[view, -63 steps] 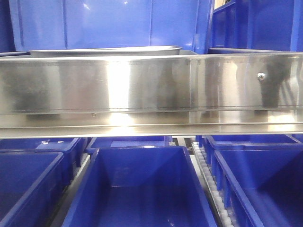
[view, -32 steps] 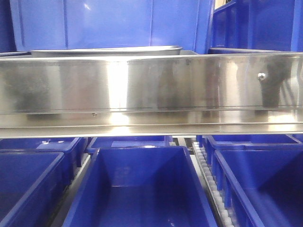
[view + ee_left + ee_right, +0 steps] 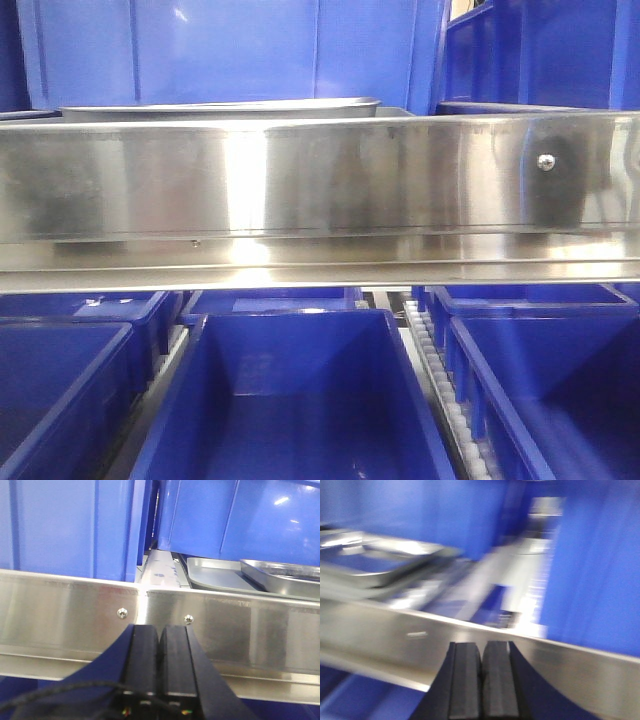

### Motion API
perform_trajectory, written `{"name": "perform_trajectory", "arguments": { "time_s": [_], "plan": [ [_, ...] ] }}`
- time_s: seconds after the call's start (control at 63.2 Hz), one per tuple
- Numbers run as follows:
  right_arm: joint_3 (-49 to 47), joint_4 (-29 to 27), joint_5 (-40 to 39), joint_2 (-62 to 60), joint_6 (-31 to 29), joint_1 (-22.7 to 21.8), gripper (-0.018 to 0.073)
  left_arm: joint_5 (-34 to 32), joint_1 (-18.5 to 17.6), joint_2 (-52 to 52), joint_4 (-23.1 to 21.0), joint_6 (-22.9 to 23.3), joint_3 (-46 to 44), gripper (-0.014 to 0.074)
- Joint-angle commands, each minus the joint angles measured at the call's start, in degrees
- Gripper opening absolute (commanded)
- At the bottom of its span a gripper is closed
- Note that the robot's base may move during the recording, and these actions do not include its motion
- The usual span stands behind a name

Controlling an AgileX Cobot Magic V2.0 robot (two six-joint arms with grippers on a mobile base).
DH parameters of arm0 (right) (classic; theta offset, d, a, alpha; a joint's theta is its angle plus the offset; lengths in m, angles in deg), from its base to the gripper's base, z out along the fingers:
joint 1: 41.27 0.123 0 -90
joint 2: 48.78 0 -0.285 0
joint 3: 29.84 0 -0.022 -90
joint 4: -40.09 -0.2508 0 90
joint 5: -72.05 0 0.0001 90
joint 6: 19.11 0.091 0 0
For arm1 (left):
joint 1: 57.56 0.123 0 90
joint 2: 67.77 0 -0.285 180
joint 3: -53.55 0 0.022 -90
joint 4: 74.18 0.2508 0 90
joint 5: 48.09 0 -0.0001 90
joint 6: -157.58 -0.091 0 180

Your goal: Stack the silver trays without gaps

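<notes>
Since the earlier frames, the screw (image 3: 546, 161) on the rail (image 3: 300, 190) is seen shifted slightly left and brightened. Both tools, left (image 3: 160, 645) and right (image 3: 481, 670), are clenched on nothing, below the rail. Trays (image 3: 260, 575) lie beyond it, at upper left to centre. If raised carelessly, a tool could be driven into the rail; the right view is blurred.

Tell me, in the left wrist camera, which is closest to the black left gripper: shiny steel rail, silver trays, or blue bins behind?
1. Shiny steel shelf rail, right ahead of the left gripper.
2. Silver trays, behind it, rightward.
3. Deep blue plastic bins, farthest, at the back.
</notes>
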Motion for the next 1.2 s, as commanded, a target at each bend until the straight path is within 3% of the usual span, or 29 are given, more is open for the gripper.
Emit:
{"name": "perform_trajectory", "arguments": {
  "time_s": [0.0,0.285,0.459,1.187],
  "plan": [
    [1.01,-0.73,-8.46,0.55,-0.48,-5.12,0.0053,-5.2,0.07,0.62,-0.44,-0.26,-0.25,-0.0048],
    [12.66,-0.84,-16.75,-8.02,-0.48,-12.5,0.0053,-5.2,0.07,0.62,-0.44,-0.26,-0.25,-0.0048],
    [18.2,-0.84,-16.7,-16.3,-0.43,-12.65,0.0053,-5.2,0.07,0.62,-0.44,-0.26,-0.25,-0.0048],
    [18.13,-0.84,-16.51,-15.43,-0.43,-12.65,0.0053,-5.2,0.07,0.62,-0.44,-0.26,-0.25,-0.0048]
  ]
}}
